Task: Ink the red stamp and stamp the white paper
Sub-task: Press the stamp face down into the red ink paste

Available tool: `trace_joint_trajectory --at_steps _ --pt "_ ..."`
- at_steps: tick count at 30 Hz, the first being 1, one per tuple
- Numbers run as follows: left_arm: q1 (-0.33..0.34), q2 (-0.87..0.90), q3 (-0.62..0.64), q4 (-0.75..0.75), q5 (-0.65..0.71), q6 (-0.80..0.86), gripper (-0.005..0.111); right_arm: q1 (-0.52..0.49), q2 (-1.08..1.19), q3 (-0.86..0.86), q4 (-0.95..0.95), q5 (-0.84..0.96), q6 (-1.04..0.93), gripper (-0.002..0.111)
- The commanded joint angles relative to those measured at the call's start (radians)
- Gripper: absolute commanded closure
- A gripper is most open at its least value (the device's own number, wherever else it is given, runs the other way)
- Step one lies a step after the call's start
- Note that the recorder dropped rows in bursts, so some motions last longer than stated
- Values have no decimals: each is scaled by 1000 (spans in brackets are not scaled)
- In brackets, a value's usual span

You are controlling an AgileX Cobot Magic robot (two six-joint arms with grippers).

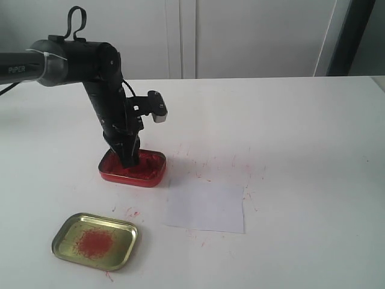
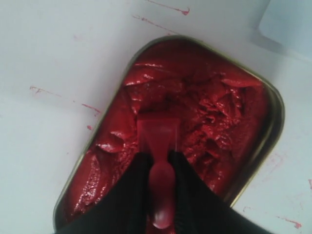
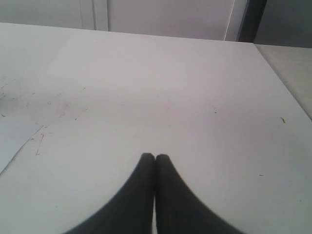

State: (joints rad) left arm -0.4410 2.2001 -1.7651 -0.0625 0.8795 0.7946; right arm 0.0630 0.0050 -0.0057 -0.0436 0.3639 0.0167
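Everywhere white: matte table (image 1: 301, 120), pale panelled wall (image 1: 252, 36) behind, a dark upright strip at the room's far right. Scattered over the tabletop, thin red specks (image 1: 207, 164) and smears, thickest between tin and paper. Toward the left, a red tin (image 1: 155, 173) packed with glossy, churned red paste. Nearer the camera and further left, apart from the tin, a gold lid (image 1: 60, 241) lying open side up, a red patch at its middle. Right of the lid, near the tin but not touching it, paper (image 1: 207, 206) lying flat, plain white from this view.

Inside the tin, stamp (image 2: 158, 134): solid red, wide and flat at one end, narrowing to a rounded handle. Stands wide end down against the paste, handle up between the fingers. Nearly matches the paste in colour; hidden behind the gripper in the exterior view.

Reaching down into the tin, left gripper (image 1: 129, 161), black fingers (image 2: 126, 195) pinching the stamp's handle from both sides. Over bare table, right gripper (image 3: 155, 157), fingertips pressed together, holding nothing.
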Motion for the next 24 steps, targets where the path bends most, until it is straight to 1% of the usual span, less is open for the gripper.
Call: trace_joint_trajectory --at_steps 1,9,15,24 --pt "2 77 25 -6 22 -6 107 -5 -5 6 -6 -16 3 108" --pt "2 119 25 9 57 -6 107 -5 -5 6 -6 -16 3 108" --pt "2 133 25 77 94 -13 107 -5 -5 6 -6 -16 3 108" --pt "2 133 25 93 94 -15 107 -5 -5 6 -6 -16 3 108"
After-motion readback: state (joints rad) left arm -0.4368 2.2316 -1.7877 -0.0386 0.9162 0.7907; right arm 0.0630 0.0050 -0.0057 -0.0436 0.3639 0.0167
